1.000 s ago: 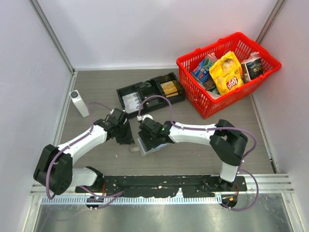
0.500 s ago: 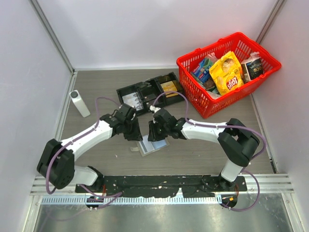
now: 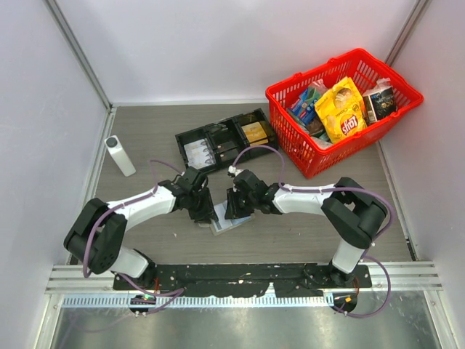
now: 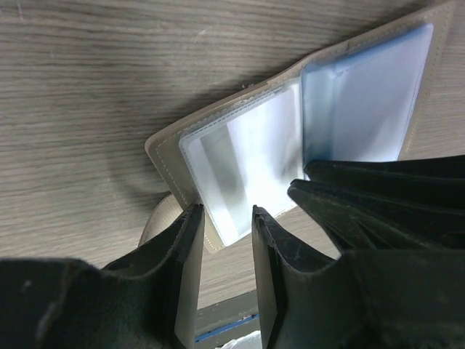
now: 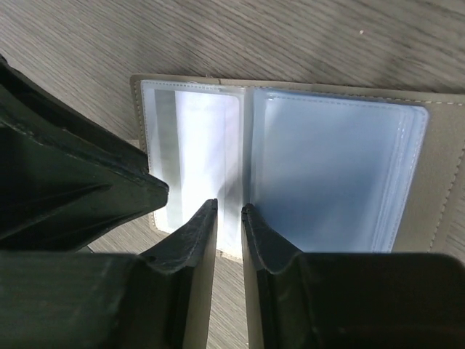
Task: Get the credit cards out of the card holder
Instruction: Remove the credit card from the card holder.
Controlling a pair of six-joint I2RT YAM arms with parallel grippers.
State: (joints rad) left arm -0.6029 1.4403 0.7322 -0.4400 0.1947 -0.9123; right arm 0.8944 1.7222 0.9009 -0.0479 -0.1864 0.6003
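Status — flat grey-beige card holder [image 3: 231,222] spread open, pale-blue glossy credit cards [image 5: 334,174] inside | left gripper [image 4: 223,225] slightly parted over its edge, empty | right gripper [image 5: 229,214] nearly closed — grip unclear

Bright, even overhead light, soft shadows; glare whitens the card holder [image 4: 240,167]; wrist-view foregrounds blur.
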